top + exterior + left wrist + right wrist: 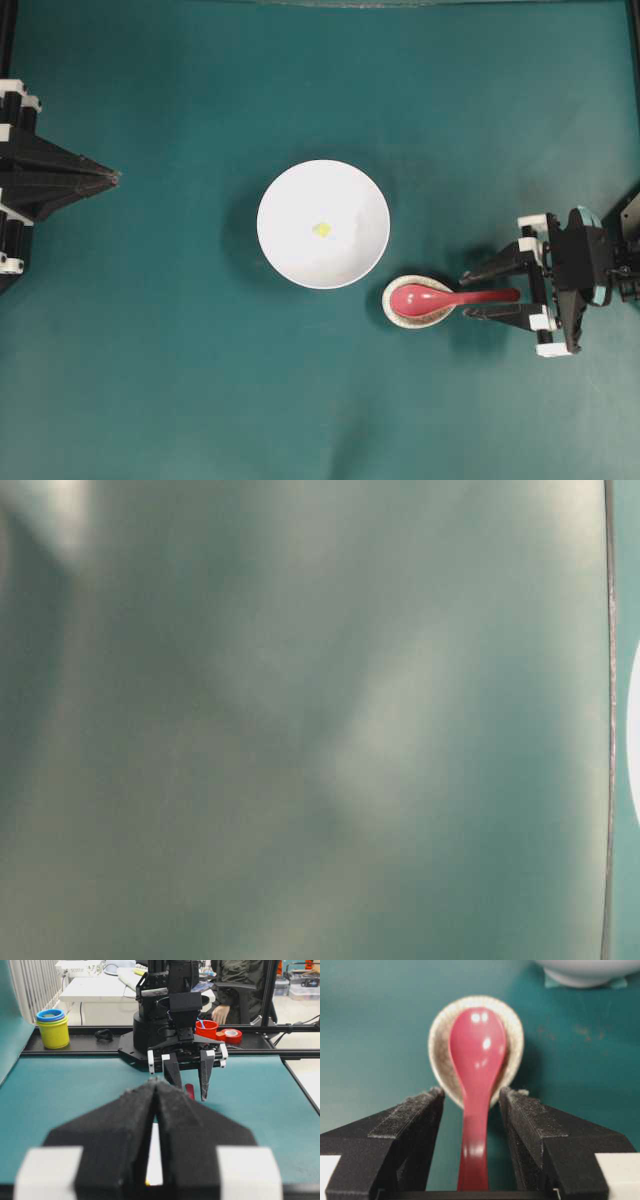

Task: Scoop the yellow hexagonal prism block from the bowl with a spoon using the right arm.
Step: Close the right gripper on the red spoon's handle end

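My right claw [470, 1110] stands wide open with the spoon [475, 1085] handle running between its fingers [410, 1120]; it has hold of nothing, and there is a gap on each side of the handle. The spoon's scoop rests in a small speckled dish [416, 301] right of centre on the bench [180, 380], just beside the white bowl [323, 224] at mid-bench. The yellow block [322, 229] lies at the bottom of the bowl, about centre.

Risks as I judge them:
- The handle is glossy and narrow. If I close off-centre, one finger could push it sideways and swing the scoop out of the dish.
- A grip low on the handle may let the spoon tilt in the pads when lifted.
- The dish sits close against the bowl, so a dragged spoon could nudge either.
- The block is tiny, so the scoop may just push it around.

Left claw [112, 177] is parked at the left edge, closed and empty.
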